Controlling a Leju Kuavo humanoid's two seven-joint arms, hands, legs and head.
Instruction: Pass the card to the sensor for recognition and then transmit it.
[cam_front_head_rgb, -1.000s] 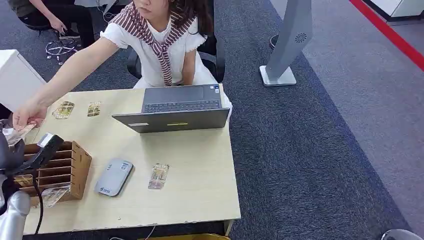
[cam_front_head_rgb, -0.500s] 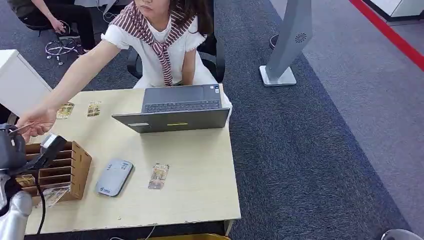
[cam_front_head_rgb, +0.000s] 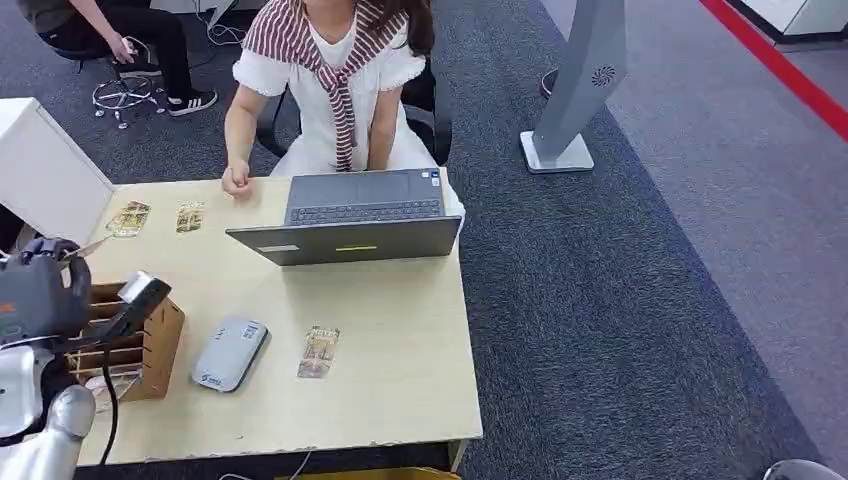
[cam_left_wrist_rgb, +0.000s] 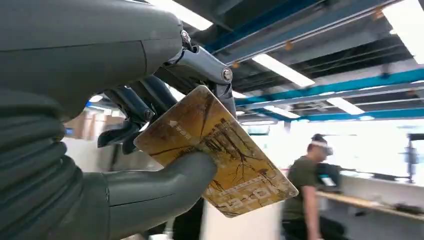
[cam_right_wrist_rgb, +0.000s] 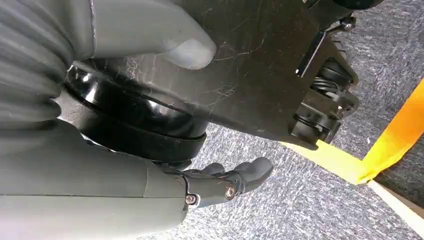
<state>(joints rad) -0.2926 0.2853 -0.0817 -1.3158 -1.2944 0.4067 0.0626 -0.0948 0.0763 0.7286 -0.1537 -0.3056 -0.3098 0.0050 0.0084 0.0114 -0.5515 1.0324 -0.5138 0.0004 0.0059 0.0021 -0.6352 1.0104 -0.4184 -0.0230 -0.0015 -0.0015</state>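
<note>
One card (cam_left_wrist_rgb: 215, 155), gold-brown with a tree-like print, is pinched between the thumb and darker fingers of the left hand (cam_left_wrist_rgb: 145, 165); its printed text is too blurred to read. From the head camera, that hand (cam_front_head_rgb: 40, 295) sits raised at the table's (cam_front_head_rgb: 400, 400) near-left corner, partly masking the wooden slotted holder (cam_front_head_rgb: 150, 345). Just beyond lie the grey card sensor (cam_front_head_rgb: 229, 354) and a loose card (cam_front_head_rgb: 318, 352), then the laptop (cam_front_head_rgb: 350, 225) and the seated person (cam_front_head_rgb: 335, 90). The right hand (cam_right_wrist_rgb: 150, 50) hangs over carpet, its fingers loosely extended and holding nothing.
</note>
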